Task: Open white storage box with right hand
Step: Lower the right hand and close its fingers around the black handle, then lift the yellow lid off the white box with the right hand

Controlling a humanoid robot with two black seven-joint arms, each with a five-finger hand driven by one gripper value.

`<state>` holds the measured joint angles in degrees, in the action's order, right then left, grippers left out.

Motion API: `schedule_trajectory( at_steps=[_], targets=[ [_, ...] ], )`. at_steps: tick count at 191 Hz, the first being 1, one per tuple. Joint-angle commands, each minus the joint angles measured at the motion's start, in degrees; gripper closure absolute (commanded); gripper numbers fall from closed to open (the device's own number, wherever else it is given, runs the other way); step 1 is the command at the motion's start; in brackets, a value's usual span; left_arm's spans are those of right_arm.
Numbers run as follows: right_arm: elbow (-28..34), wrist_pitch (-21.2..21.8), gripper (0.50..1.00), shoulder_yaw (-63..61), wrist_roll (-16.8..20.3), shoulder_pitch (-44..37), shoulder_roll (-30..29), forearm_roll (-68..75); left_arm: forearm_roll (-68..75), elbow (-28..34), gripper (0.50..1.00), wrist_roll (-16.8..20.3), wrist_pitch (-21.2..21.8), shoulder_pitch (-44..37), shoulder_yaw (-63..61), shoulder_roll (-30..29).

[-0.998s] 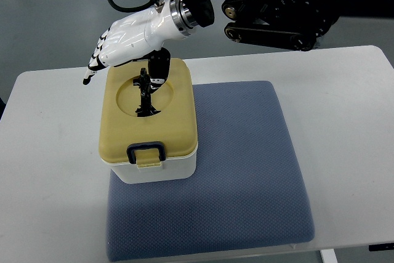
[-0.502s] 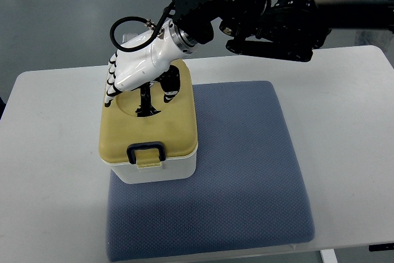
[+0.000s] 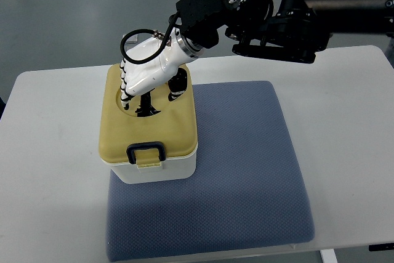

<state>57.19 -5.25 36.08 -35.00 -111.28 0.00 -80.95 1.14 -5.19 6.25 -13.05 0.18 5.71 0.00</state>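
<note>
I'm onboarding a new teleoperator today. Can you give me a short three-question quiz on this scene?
1. True or false: the latch on the storage box faces the camera side.
2. What does the box stand on: A) bare table, B) blue mat, C) a tray?
3. Which part of the box is the right hand over?

Key: 1 true. 2 B, its left edge. 3 The round recess in the tan lid, around the black handle.
</note>
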Motion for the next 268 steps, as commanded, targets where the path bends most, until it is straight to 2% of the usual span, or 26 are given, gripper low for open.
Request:
schedule_trajectory(
  at_steps=[1, 40, 118, 131, 138, 183, 222, 268],
  targets=[
    [-0.32, -0.03, 0.715, 0.04, 0.0, 0.01, 0.0, 0.0, 0.0, 0.0, 0.5, -0.01, -0.04, 0.0, 0.0, 0.0],
    [-0.94, -0.91, 0.775, 0.04, 0.0, 0.62, 0.0, 0.0, 0.0, 0.0, 0.5, -0.01, -0.04, 0.0, 0.0, 0.0],
    [-1.73, -3.1, 0.926, 1.1, 0.0, 0.8, 0.0, 0.18, 0.0, 0.0, 0.5, -0.01, -0.04, 0.0, 0.0, 0.0],
    [-1.73, -3.19, 0.963, 1.01, 0.0, 0.8, 0.0, 0.18, 0.0, 0.0, 0.5, -0.01, -0.04, 0.0, 0.0, 0.0],
    [-1.73, -3.37, 1.0, 0.92, 0.0, 0.8, 0.0, 0.18, 0.0, 0.0, 0.5, -0.01, 0.05, 0.0, 0.0, 0.0],
    [-1.82, -6.71, 1.0, 0.04, 0.0, 0.36, 0.0, 0.88, 0.0, 0.0, 0.5, -0.01, -0.04, 0.0, 0.0, 0.0],
    [-2.26, -6.71, 1.0, -0.84, 0.0, -1.13, 0.09, 1.58, 0.0, 0.0, 0.5, -0.01, 0.05, 0.0, 0.0, 0.0],
    [-2.26, -6.27, 1.0, -3.65, 0.0, -2.01, 5.89, 2.11, 0.0, 0.0, 0.5, -0.01, 0.05, 0.0, 0.0, 0.0]
  ],
)
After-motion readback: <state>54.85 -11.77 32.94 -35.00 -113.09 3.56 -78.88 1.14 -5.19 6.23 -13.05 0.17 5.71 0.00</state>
